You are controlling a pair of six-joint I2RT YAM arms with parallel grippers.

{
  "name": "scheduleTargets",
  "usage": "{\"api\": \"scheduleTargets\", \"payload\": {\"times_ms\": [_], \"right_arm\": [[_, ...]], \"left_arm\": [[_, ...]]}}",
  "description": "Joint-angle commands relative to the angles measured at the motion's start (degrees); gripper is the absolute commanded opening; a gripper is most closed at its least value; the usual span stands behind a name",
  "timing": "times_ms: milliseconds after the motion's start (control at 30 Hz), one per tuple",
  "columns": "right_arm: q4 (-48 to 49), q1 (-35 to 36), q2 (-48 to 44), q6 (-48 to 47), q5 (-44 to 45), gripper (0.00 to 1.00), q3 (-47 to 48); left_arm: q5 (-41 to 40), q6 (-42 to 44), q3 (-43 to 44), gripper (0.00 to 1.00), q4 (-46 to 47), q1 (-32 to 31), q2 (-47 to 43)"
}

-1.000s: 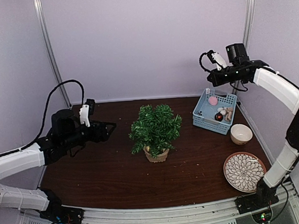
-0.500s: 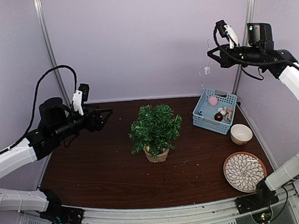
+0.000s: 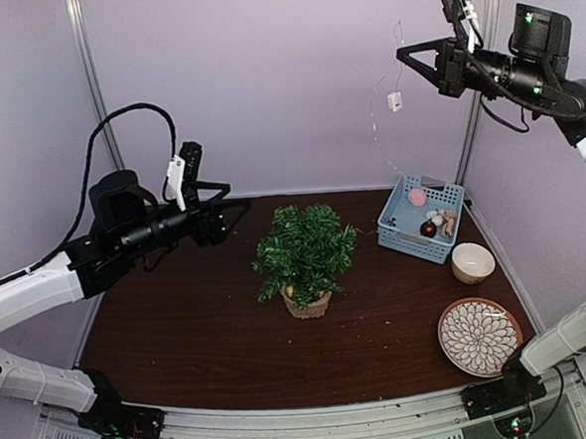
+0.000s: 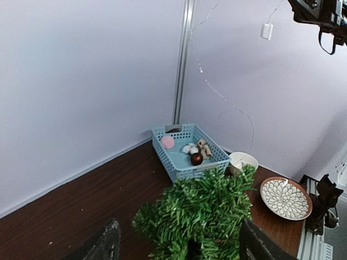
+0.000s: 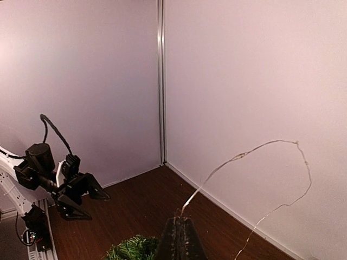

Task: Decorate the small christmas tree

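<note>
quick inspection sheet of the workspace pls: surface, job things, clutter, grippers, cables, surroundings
surface: dark brown wooden table, no damage seen
job's things: small green christmas tree in a tan pot, upright near the middle, no decorations seen on it; thin wire light string with a small white box, hanging in the air
clutter: light blue plastic basket with a pink ball, a dark red bauble and pale pieces; cream bowl; patterned round plate
grippers: left gripper open, empty, raised left of the tree; right gripper shut on the string, high up
cables: black cable loops over the left arm
surroundings: pale lilac walls
</note>
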Motion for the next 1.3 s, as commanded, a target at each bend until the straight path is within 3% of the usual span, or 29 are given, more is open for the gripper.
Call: {"api": "scheduleTargets", "payload": {"times_ms": [0,367,600,867,1267], "right_arm": [[2.5,3.0,1.4,0.6,-2.4,0.0,4.6],[0.7,9.6,2.0,-0.8,-6.6,0.0,10.3],[1.3,11.2,0.9,-0.7,-7.2,0.0,11.0],[1.6,11.9,-0.3,-0.6,-7.4,0.0,11.2],[3.2,12.2,-3.5,0.3,-8.1,0.0,10.9]], "left_arm": [[1.4,1.4,4.1,0.75,8.2,-3.8,4.8],[1.8,-1.0,11.3,0.74,17.2,-10.6,15.4],[3.9,-3.7,16.2,0.8,22.8,-14.0,23.4],[2.5,10.7,20.2,0.79,16.8,-20.4,28.7],[-3.2,30.8,20.4,0.78,3.8,-21.8,27.4]]}}
